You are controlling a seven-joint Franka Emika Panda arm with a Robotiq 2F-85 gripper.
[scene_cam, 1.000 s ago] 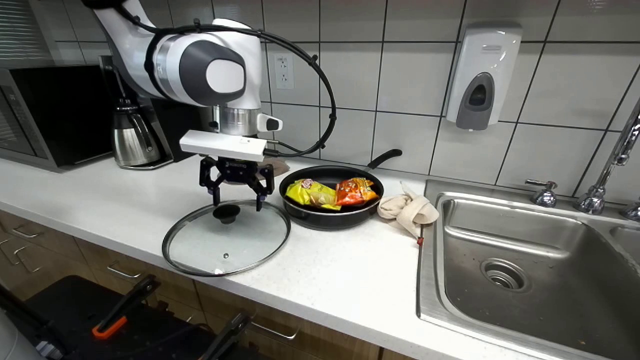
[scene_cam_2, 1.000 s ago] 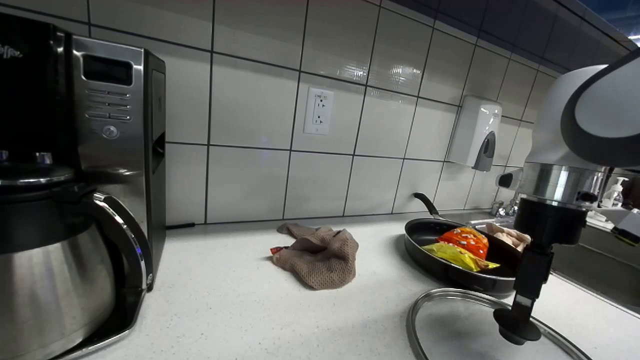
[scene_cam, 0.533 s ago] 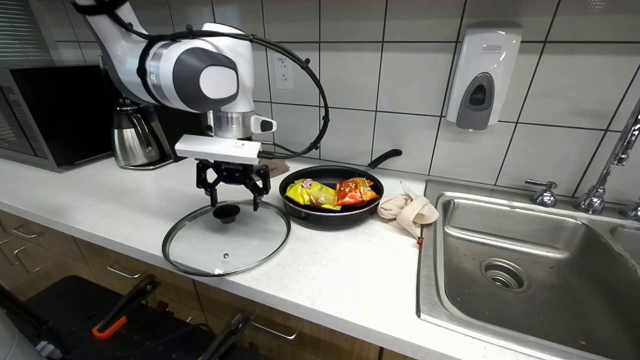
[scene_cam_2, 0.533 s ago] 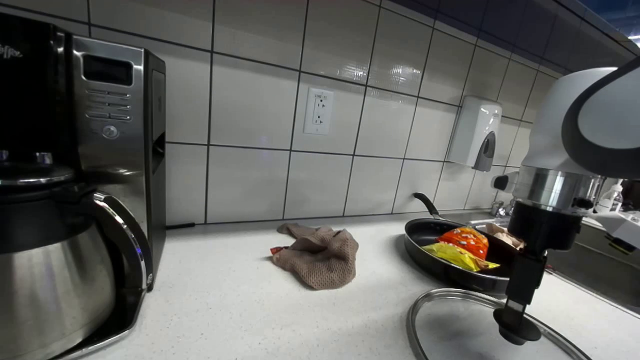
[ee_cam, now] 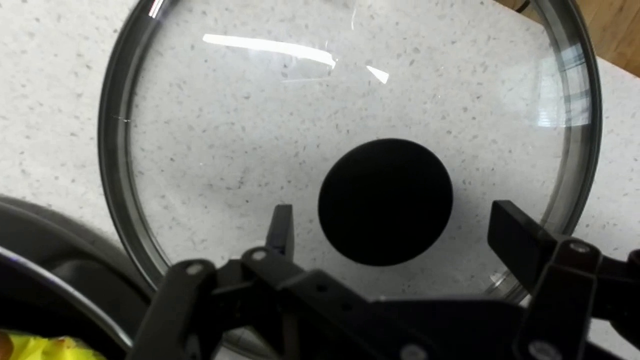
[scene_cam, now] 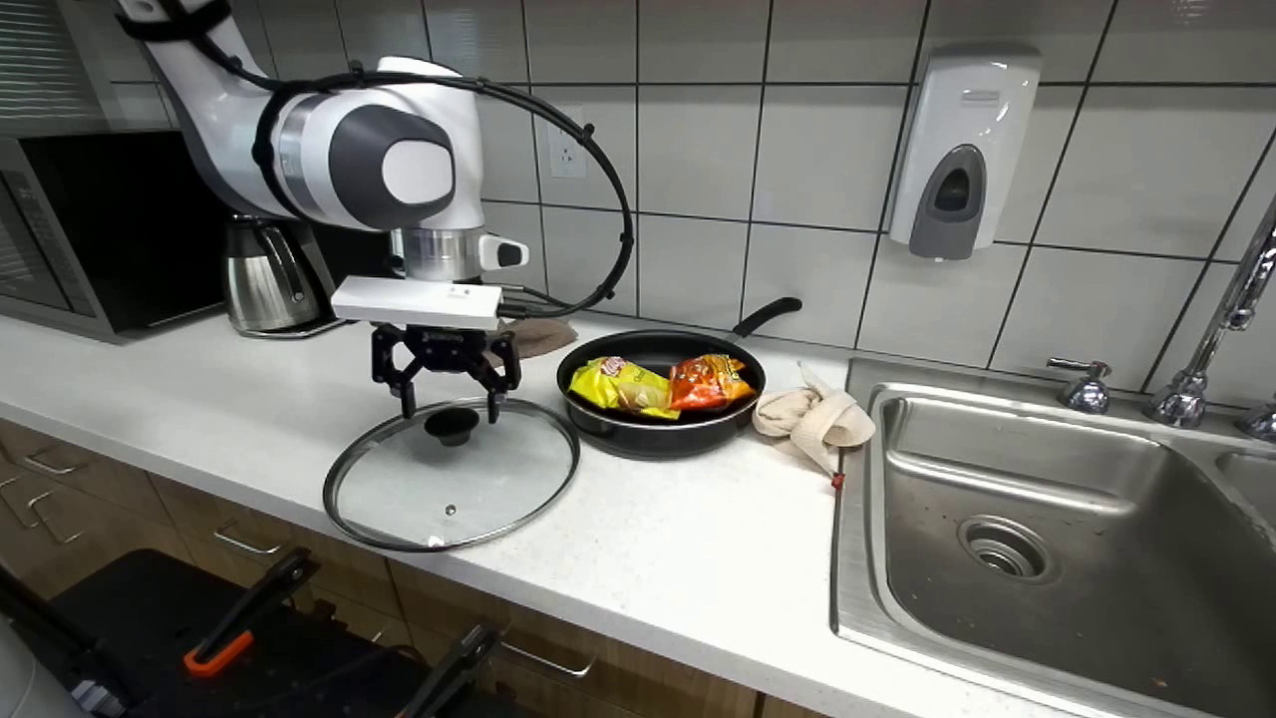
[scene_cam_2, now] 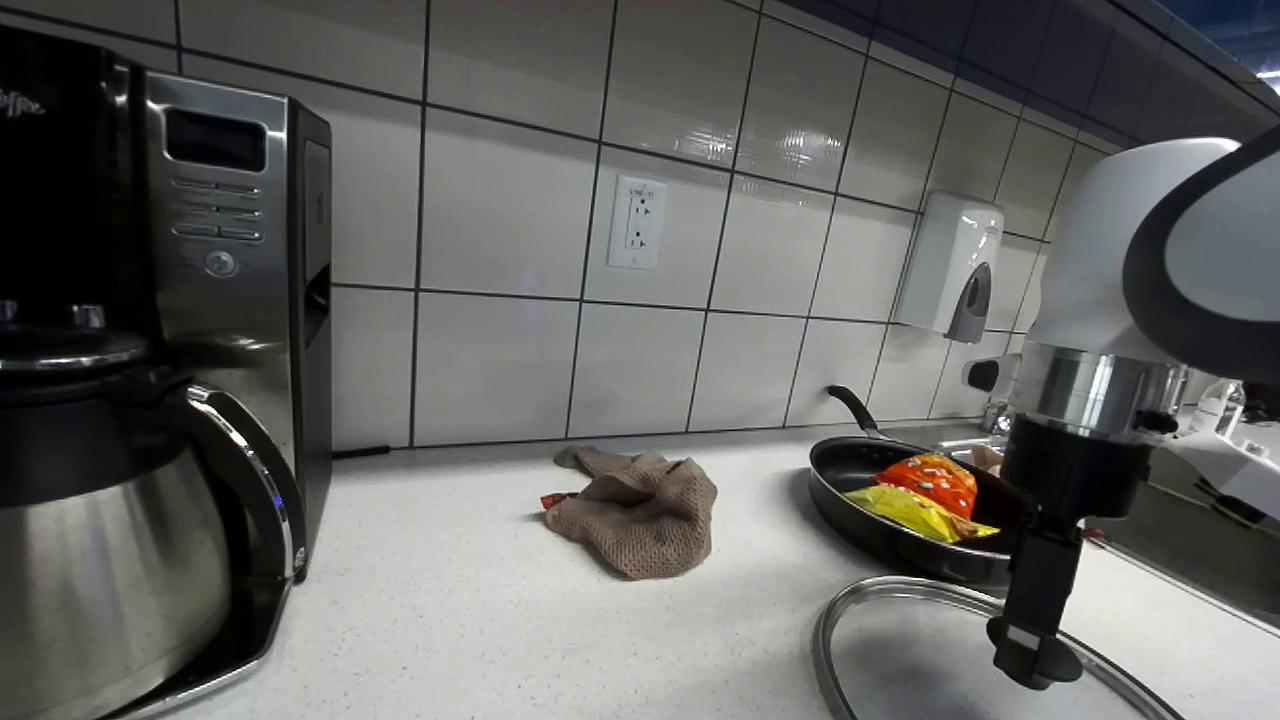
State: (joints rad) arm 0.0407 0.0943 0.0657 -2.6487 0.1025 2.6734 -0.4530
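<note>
A glass lid (scene_cam: 399, 489) with a dark rim lies on the counter, its round black knob (scene_cam: 452, 427) on top. My gripper (scene_cam: 451, 411) points straight down just over the lid with its jaws wide apart. In the wrist view the knob (ee_cam: 385, 202) shows between the two fingers (ee_cam: 282, 227), with gaps on both sides, and nothing is held. A finger overlaps the knob (scene_cam_2: 1060, 664) in an exterior view; how far the tips reach down beside it I cannot tell.
Beside the lid is a black frying pan (scene_cam: 648, 441) holding a yellow bag (scene_cam: 610, 385) and an orange bag (scene_cam: 703, 381). Other things here are a beige cloth (scene_cam: 817, 419), a sink (scene_cam: 1027, 479), a brown cloth (scene_cam_2: 640, 515) and a coffee maker (scene_cam_2: 225, 300).
My gripper has moved left and slightly down in both exterior views, coming over the knob. Its jaws have stayed apart. Lid, pan and bags have not moved.
</note>
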